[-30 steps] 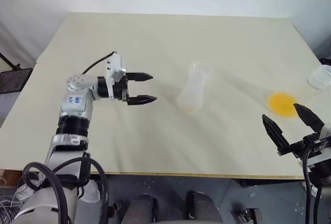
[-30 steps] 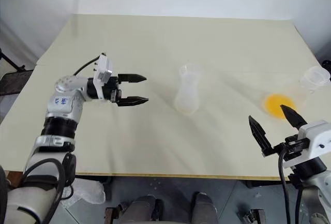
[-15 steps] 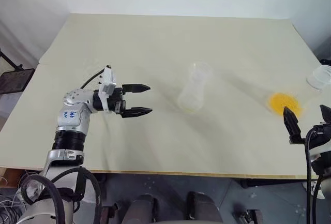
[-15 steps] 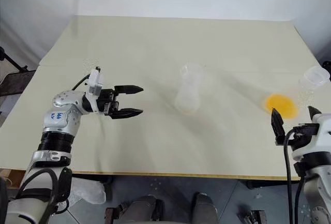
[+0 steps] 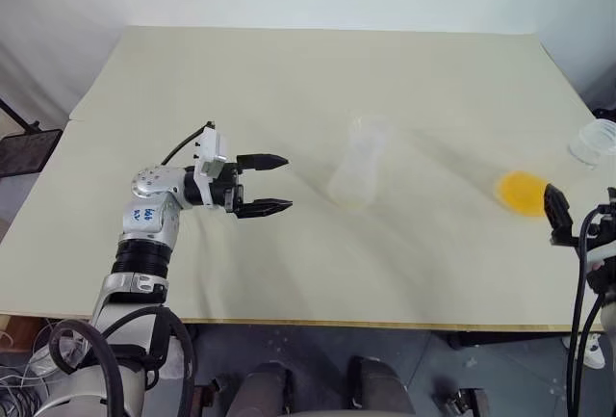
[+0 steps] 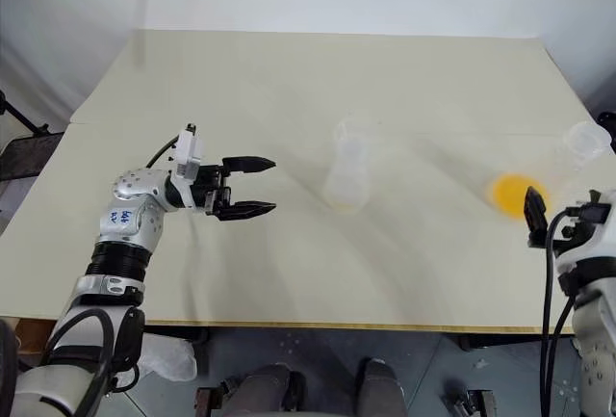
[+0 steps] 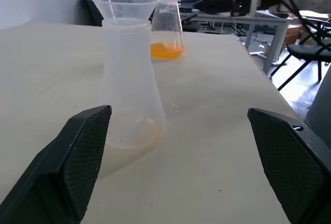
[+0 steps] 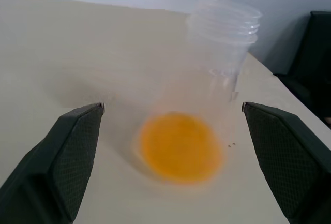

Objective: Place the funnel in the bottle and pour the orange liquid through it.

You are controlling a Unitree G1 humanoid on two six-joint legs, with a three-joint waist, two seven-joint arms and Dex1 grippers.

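Funnel sits in the bottle mid-table. Orange liquid stands in a clear flask near the right edge. Left gripper and right gripper both spread, empty.

Claw: mine, fingers spread wide.
Between them: orange liquid in a clear flask on the table.
Just above: the flask's threaded neck.
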